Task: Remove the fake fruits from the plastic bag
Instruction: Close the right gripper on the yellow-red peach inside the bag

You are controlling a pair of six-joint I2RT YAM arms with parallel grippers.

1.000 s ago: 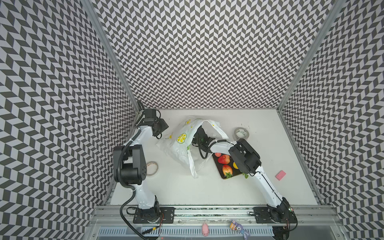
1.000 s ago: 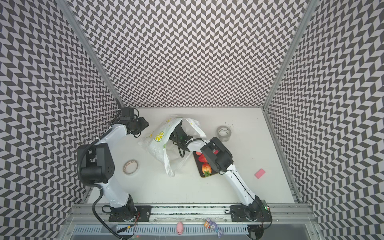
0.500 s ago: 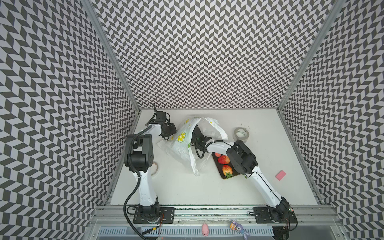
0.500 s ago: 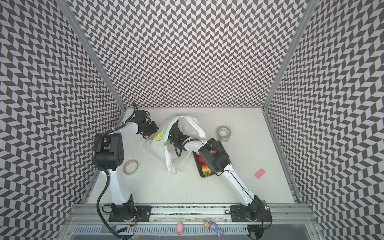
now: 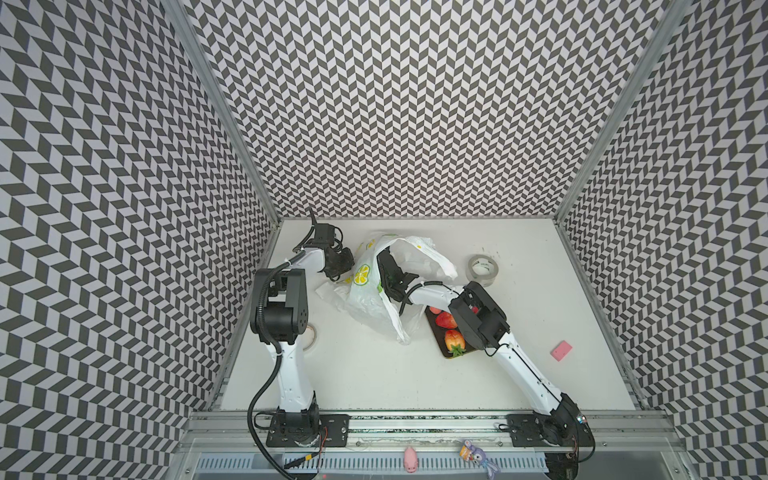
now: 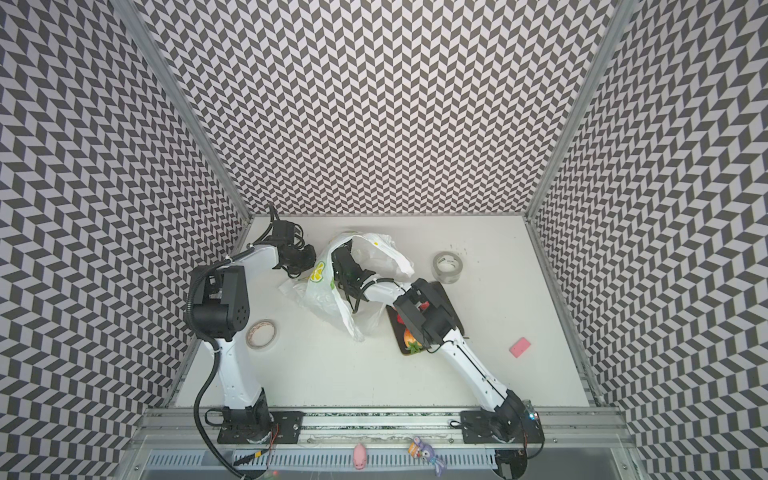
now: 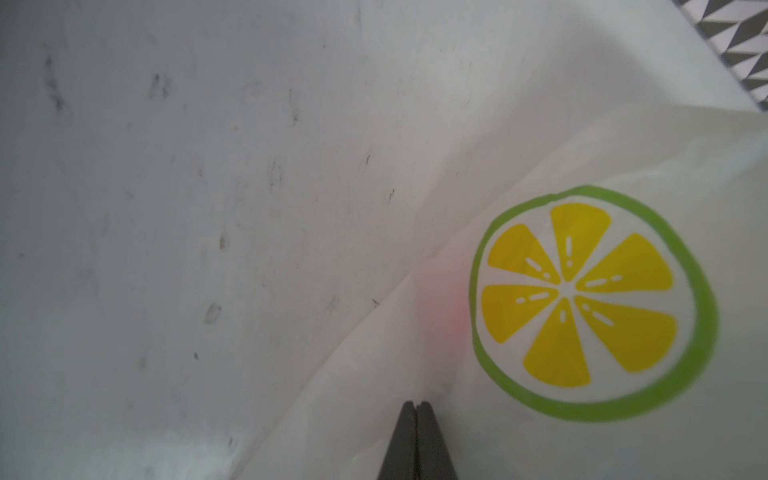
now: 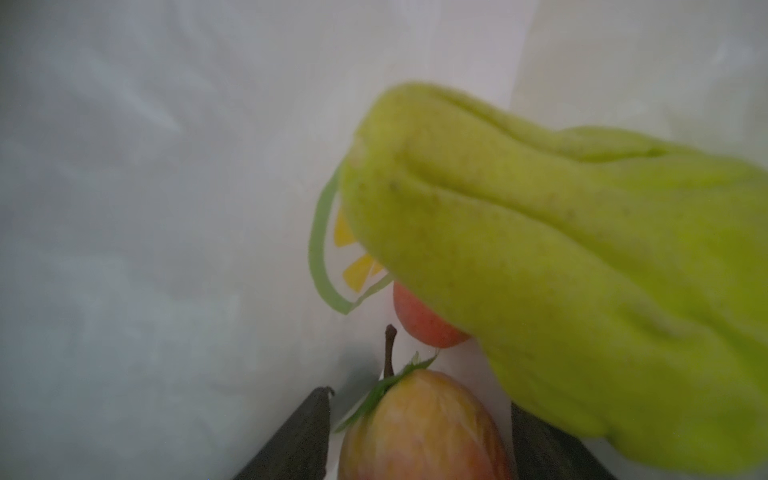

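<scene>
Reaching through the mouth of the plastic bag (image 5: 368,297), the right gripper (image 8: 419,399) is buried in the white film, its fingertips hidden in both top views. The right wrist view shows its jaws standing apart on either side of a red-yellow apple (image 8: 419,436), stem pointing away from the camera. Both fingers (image 8: 307,432) lie close to the skin, but I cannot tell whether they press it. A green pear (image 8: 561,257) hangs over one finger, and a small pink-orange peach (image 8: 424,324) sits just beyond the apple against the bag wall.

The left gripper (image 7: 417,405) is closed, tips together, at the bag's far-left edge, near a printed lemon slice (image 7: 582,303). Whether film is pinched between the tips cannot be told.

Red-yellow fruits (image 5: 445,320) (image 5: 454,352) lie on a dark tray (image 5: 438,345) just beside the bag's near-right side, partly under the right arm. The bag sits toward the back wall, with the left wall close behind the left gripper. One tape roll (image 5: 483,269) stands near the bag's right, another (image 6: 261,334) beside the left arm, and a pink block (image 5: 561,360) lies well apart to the right. The front of the table (image 5: 374,374) is bare.
</scene>
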